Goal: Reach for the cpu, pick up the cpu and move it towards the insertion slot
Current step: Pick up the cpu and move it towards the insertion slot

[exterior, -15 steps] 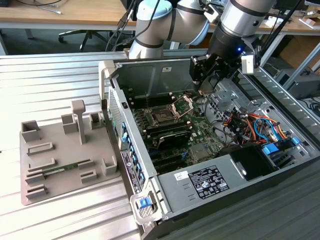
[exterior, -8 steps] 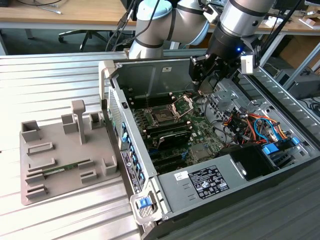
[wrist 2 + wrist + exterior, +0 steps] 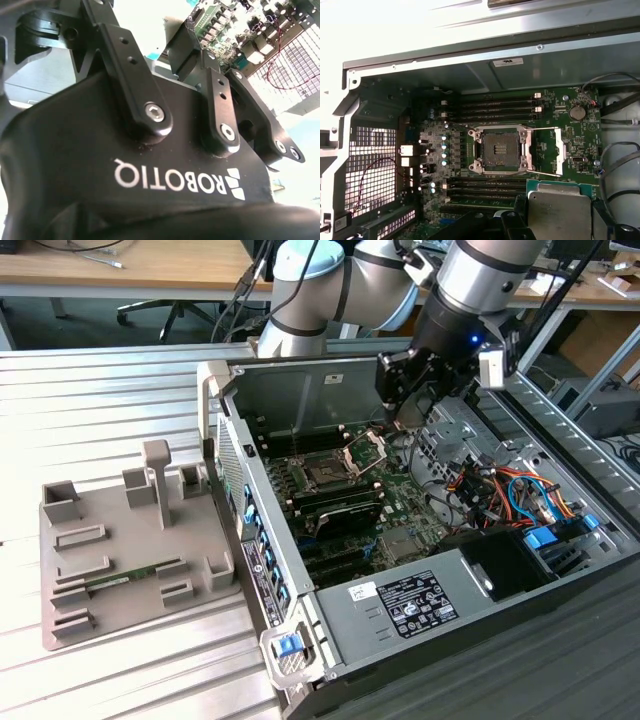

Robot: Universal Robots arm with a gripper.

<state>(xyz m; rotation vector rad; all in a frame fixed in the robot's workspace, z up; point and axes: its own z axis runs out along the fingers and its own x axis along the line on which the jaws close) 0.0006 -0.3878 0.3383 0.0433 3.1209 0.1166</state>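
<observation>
Gripper: the black gripper (image 3: 408, 410) hangs from the arm above the open computer case (image 3: 560, 585), over the motherboard's far side in the exterior view; in the second wrist view its fingers (image 3: 132, 75) reach toward the board.
Gripper state: grasping the cpu, which sits between the dark fingertips in the first wrist view.
Cpu: the cpu (image 3: 559, 212) shows its pale silver metal top with a thin green edge, held flat above the board, near the socket but not over it.
Insertion slot: the insertion slot (image 3: 500, 149) is a dark square socket with its silver hinged frame (image 3: 559, 150) swung open to one side; in the exterior view it lies at (image 3: 327, 474), just below and to the exterior view's left of the gripper.
Motherboard: green motherboard (image 3: 570, 135), with long black memory slots (image 3: 492, 105) on both sides of the socket.
Fixture tray: a grey fixture tray (image 3: 125, 585) rests on the counter (image 3: 100, 410) at the exterior view's left, well apart from the case, with a green memory stick (image 3: 122, 577) lying in it.
Cables: orange and blue cables (image 3: 510, 490) bunch inside the case at the exterior view's right.
</observation>
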